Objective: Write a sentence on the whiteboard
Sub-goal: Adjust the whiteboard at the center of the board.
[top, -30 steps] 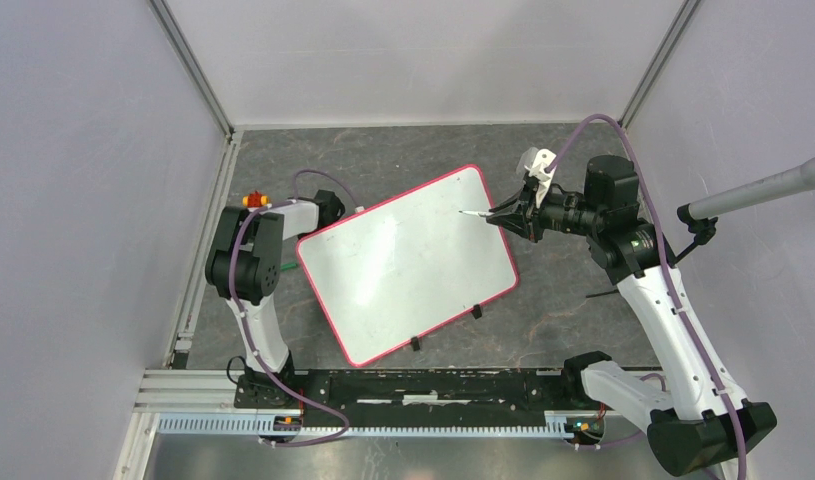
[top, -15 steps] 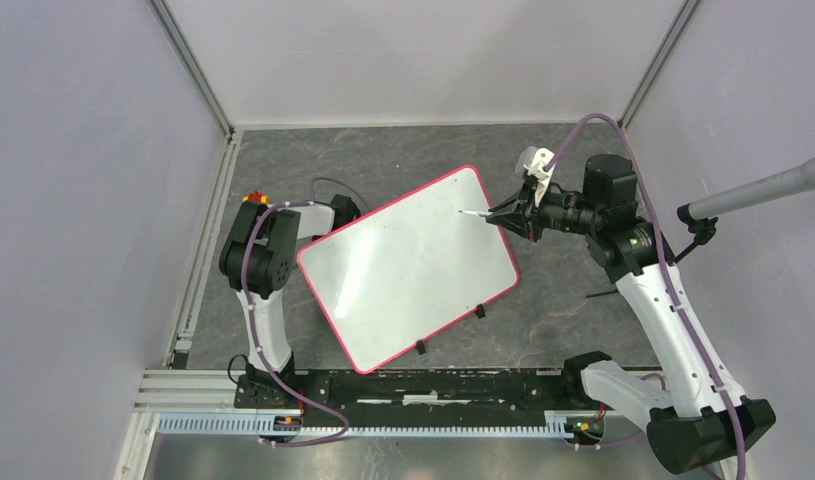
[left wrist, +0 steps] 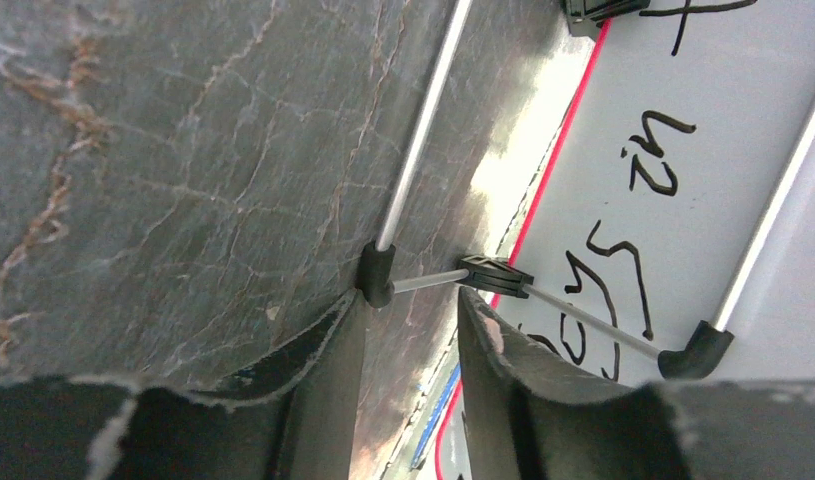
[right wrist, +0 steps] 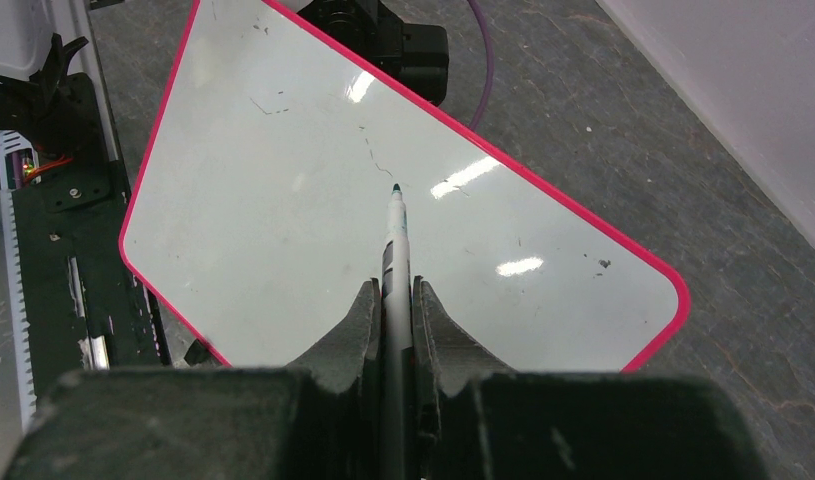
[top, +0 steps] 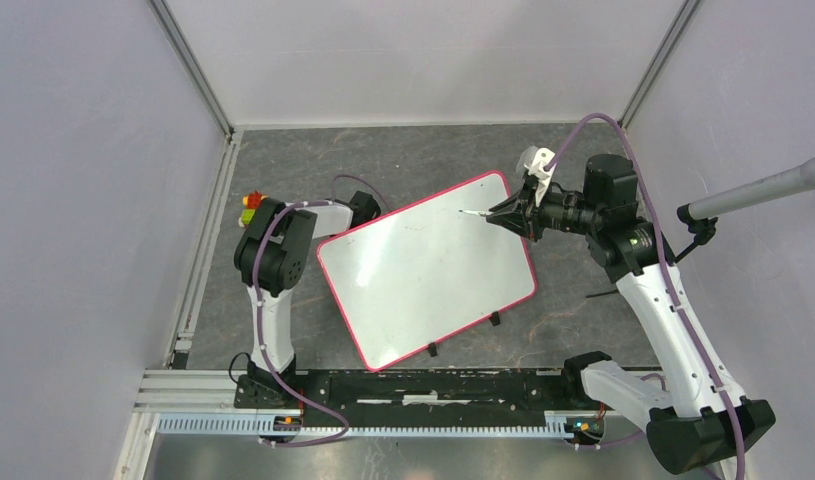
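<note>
Whiteboard (top: 423, 280) stands propped on metal legs on the table (top: 583, 330), turned askew, one corner toward the arm bases. Two black clips (top: 431, 350) sit on its near edge. From above, the face shows faint marks only.

Left gripper (top: 364, 210) sits low at the board's far-left edge. Wrist view: fingers (left wrist: 323, 360) apart, table showing in the gap, red rim just beside one finger. Contact with board: cannot tell. Same view shows dark handwritten lettering (left wrist: 593, 290) on white beside the rim; only "in" is readable.

Right gripper (top: 495, 214) is over the far-right rim, fingers clamped on a marker (top: 473, 213). Its tip points inward over the board, by a faint stroke. Tip touching or just above: cannot tell.
</note>
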Action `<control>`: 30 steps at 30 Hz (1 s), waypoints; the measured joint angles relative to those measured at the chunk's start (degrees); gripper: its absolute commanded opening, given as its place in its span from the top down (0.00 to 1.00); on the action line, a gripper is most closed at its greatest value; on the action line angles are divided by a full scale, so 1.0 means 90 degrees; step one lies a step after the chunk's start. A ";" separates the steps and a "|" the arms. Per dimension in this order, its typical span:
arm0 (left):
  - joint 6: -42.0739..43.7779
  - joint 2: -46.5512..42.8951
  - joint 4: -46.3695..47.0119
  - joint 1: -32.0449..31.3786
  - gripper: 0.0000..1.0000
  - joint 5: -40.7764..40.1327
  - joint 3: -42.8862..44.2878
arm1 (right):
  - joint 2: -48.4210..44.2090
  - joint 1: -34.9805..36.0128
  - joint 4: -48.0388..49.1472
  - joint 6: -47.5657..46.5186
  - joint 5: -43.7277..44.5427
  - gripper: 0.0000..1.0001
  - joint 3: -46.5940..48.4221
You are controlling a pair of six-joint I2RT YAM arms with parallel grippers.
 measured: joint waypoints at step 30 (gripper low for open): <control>0.0075 -0.5000 -0.0607 0.3655 0.00 -0.2055 0.0644 | 0.0733 -0.0007 -0.0639 -0.0624 -0.0265 1.00 0.0469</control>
